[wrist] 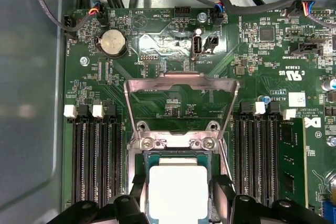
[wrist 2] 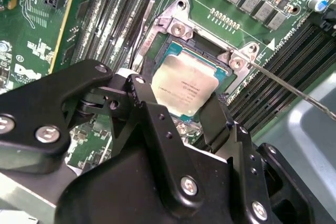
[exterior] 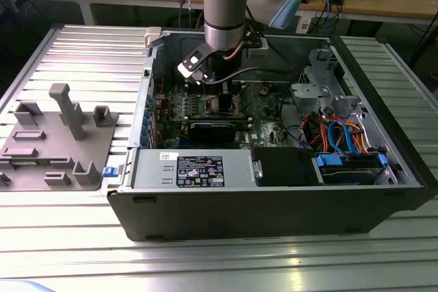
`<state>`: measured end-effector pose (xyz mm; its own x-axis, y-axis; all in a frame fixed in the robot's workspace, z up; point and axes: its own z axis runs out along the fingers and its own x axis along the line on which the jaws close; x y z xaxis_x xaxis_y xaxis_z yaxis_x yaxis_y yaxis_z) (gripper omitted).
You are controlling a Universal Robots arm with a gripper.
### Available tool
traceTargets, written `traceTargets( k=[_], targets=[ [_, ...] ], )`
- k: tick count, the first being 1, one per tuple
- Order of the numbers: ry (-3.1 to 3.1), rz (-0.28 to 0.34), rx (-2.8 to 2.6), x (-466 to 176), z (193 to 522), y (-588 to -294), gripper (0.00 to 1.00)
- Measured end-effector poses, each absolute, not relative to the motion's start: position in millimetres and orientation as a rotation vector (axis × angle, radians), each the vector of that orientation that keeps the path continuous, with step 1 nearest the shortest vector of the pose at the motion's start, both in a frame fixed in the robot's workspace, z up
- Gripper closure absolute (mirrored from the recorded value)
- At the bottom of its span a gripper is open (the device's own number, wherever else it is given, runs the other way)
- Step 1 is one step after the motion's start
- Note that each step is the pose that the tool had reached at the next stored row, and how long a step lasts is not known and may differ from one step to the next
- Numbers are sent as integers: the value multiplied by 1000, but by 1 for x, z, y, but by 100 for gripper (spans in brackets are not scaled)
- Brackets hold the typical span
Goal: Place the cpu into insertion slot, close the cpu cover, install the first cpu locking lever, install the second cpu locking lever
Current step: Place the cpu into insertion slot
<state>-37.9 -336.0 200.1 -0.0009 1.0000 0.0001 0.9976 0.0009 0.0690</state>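
While the cpu cover stands open between memory slots, the end effector is open around the cpu at the insertion slot.

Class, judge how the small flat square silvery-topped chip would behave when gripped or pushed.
The flat square silvery-topped cpu looks rigid: probably won't bend or roll. Its smooth metal top may be slippery. Thin, so likely light.
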Motion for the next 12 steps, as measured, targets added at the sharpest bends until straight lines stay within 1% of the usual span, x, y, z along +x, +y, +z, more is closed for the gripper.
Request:
traceTargets(
  k=[9, 10, 12],
  targets=[
    [2188, 76, 2185, -38, 212, -336, 38],
    [2188, 75, 2186, -38, 212, -336, 40],
    [2190, 70, 2188, -38, 213, -336, 53]
  ],
)
